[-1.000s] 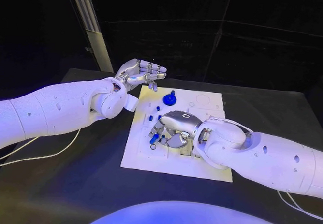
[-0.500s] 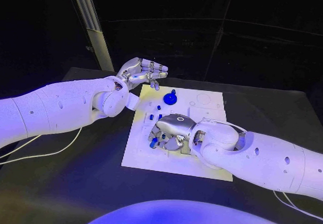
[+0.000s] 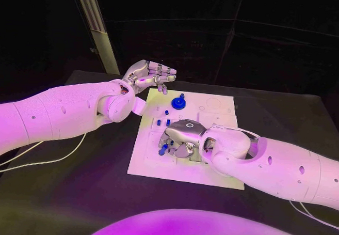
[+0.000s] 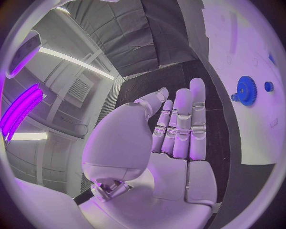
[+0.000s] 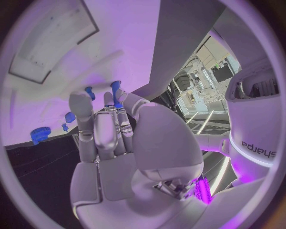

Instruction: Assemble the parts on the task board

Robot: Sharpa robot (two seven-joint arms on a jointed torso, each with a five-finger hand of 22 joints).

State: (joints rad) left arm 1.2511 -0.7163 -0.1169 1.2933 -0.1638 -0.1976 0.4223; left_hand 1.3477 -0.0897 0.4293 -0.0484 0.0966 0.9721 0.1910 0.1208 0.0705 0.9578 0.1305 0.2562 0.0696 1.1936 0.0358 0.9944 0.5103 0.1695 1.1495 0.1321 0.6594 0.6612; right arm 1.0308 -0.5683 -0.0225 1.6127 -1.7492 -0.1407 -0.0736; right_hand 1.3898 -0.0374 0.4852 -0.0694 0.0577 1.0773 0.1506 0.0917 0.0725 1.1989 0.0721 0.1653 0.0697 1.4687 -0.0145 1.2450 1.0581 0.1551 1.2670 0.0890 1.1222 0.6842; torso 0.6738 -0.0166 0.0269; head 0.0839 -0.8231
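1. Fingers (image 4: 178, 124) of the left hand (image 3: 149, 75) lie pressed together and nearly straight, holding nothing, hovering just beyond the task board's (image 3: 179, 172) far-left corner.
2. Blue gear (image 3: 177, 103) stands on the board's far side; small blue parts (image 3: 163, 122) sit mid-board.
3. Right hand (image 3: 182, 138) is curled over the middle, pinching a blue peg (image 5: 116, 88).
4. Peg looks light, stiff, slick; best pinched on the shaft.
5. Right wrist view shows the pinch; the head view shows the peg at the fingertips.

The right hand (image 3: 185, 137) is over the task board's (image 3: 175, 169) middle, the left hand (image 3: 149, 75) behind its far-left corner.
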